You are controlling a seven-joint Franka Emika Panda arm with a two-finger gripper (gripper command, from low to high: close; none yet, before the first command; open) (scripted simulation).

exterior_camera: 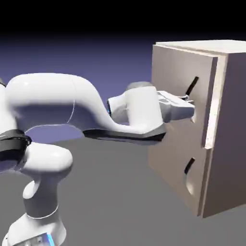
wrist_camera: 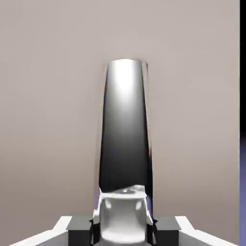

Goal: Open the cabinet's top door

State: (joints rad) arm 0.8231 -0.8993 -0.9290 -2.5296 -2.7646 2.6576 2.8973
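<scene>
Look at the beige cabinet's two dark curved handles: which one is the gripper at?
The upper dark curved handle, on the taller top door. The white arm's gripper reaches it; the lower handle stands clear.

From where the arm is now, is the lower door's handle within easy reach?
Probably yes, but not right now: the gripper is shut on the top door's handle. The lower handle sits just below, with nothing blocking it.

Pretty standard glossy white robot arm (exterior_camera: 53,103) here: fat rounded shells, a black band at the joint near its base, a dark strip along the forearm's underside, a tiny blue light glowing at the base, blocky dark grey finger mounts (wrist_camera: 80,229) out front.
</scene>
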